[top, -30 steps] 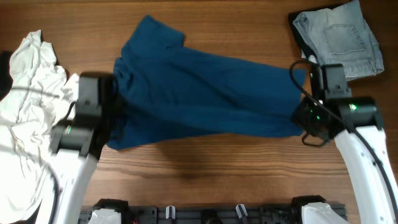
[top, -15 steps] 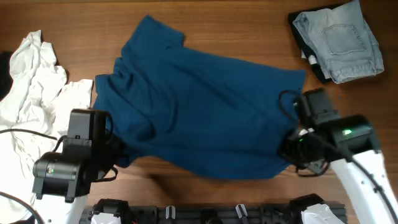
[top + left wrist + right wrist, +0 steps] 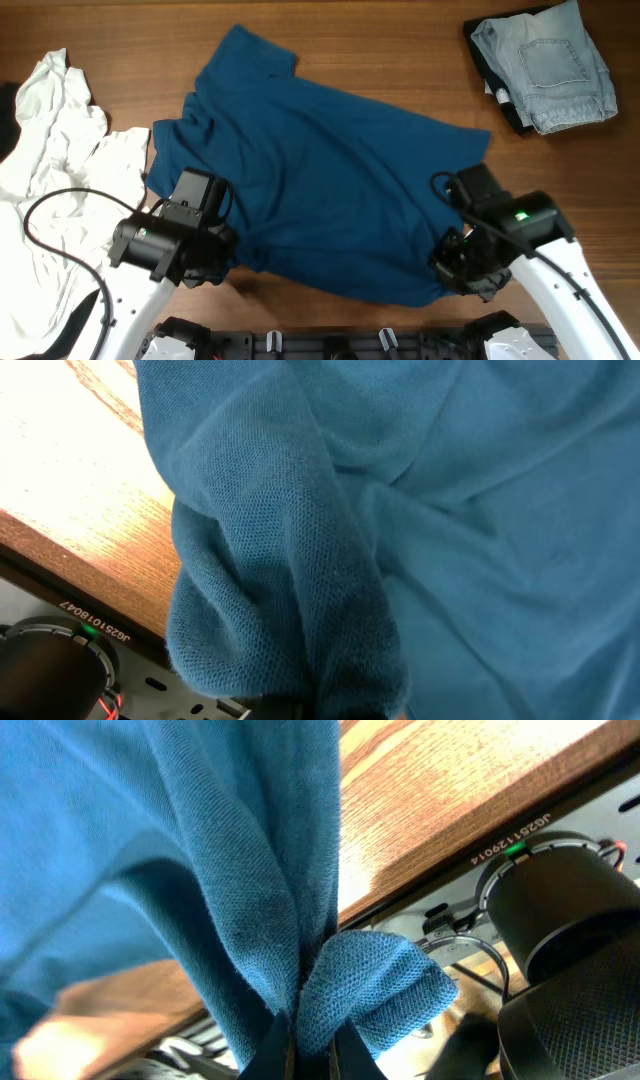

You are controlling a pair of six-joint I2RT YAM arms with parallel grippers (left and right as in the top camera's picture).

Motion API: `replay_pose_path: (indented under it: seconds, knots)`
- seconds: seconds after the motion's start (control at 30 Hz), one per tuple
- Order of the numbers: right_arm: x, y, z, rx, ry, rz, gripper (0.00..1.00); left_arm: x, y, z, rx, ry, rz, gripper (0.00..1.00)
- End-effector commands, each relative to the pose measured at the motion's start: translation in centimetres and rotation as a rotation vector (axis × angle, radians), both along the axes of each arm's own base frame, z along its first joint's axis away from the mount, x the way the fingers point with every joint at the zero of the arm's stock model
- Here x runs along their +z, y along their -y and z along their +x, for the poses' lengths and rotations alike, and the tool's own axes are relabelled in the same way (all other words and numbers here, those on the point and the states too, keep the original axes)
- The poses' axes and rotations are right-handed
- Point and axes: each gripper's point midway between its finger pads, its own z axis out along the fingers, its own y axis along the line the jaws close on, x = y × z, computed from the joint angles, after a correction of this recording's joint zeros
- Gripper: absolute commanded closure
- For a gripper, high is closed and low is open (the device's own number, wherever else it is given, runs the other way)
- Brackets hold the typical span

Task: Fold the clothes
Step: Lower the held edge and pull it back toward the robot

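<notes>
Overhead, left tool (image 3: pixel 218 258) and right tool (image 3: pixel 447 266) angle inward, pinching blue T-shirt (image 3: pixel 330 190).

Wooden table (image 3: pixel 400 40); blue T-shirt (image 3: pixel 330 190); white shirt (image 3: pixel 50 170); jeans (image 3: pixel 555 65)

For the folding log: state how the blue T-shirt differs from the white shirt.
The blue T-shirt is deep blue; the white shirt is white. The blue T-shirt lies spread across the middle of the table; the white shirt lies crumpled at its left edge. The left hand and right hand each pinch the blue T-shirt's near edge; neither holds the white shirt. Both are unfolded garments.
</notes>
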Motion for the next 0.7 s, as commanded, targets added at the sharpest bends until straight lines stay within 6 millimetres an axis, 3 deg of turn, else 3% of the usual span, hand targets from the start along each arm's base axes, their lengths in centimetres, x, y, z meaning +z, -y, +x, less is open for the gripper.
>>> replay_pose_path:
  seconds: [0.0, 0.23, 0.37, 0.47, 0.67]
  knots:
    - [0.1, 0.8, 0.4, -0.073, -0.019, 0.058, 0.96, -0.7, -0.3, 0.3, 0.019, -0.022, 0.032, 0.96]
    - [-1.9, 4.2, 1.6, -0.227, -0.09, 0.118, 0.96, -0.6, -1.2, 0.9, 0.029, 0.008, 0.088, 0.96]
    - [-3.2, 8.5, 1.8, -0.3, -0.122, 0.053, 0.96, -0.5, -1.8, 1.7, 0.051, 0.039, 0.108, 0.96]
    - [-4.0, 11.5, 2.8, -0.319, -0.066, 0.009, 0.96, 0.0, -3.1, 3.5, 0.106, 0.116, 0.147, 0.96]
    - [-2.4, 12.2, 5.4, -0.264, 0.029, -0.029, 0.96, 0.9, -3.8, 6.6, 0.122, 0.233, 0.134, 0.96]
